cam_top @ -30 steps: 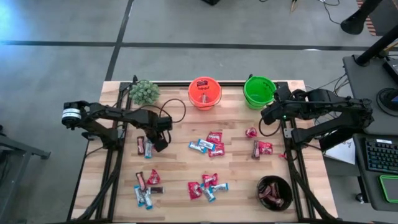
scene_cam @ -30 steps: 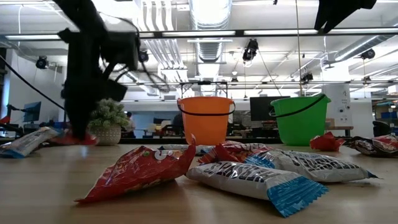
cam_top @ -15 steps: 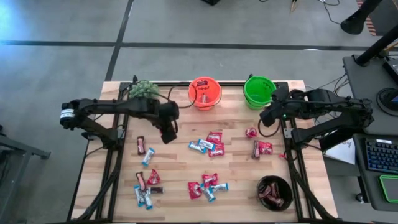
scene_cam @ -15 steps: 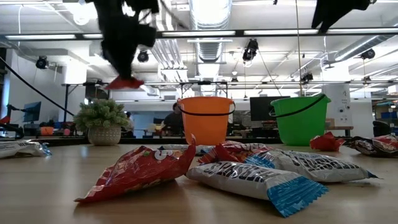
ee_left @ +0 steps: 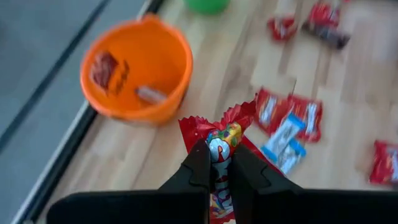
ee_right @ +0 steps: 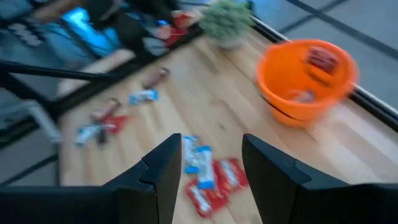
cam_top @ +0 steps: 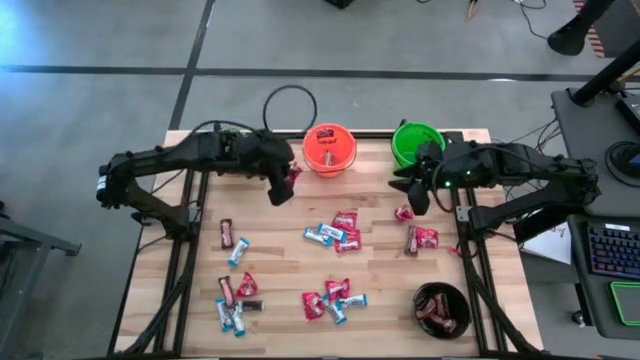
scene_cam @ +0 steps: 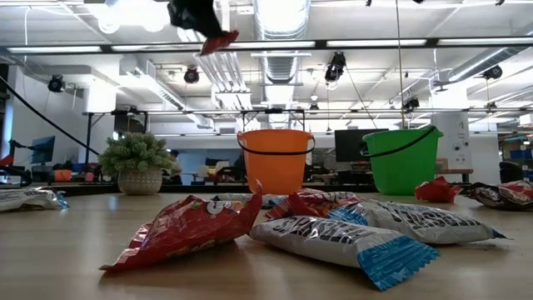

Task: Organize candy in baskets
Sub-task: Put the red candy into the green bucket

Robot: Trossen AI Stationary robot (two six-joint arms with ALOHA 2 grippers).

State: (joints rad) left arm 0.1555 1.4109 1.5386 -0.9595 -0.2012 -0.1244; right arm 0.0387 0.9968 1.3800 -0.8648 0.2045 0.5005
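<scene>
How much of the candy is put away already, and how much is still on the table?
Some is done: the orange pail holds a few candies and the black bowl holds dark ones. In hand: the left gripper is shut on a red candy, lifted beside the orange pail. The right gripper hangs open near the green pail. Left: many candies lie on the table.

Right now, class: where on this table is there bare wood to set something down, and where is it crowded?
Free: the strip of table between the middle candy cluster and the black bowl, and the near edge below them. Crowded: the centre pile, the near-left cluster, and the space before the orange pail, where the left gripper holds a red candy.
</scene>
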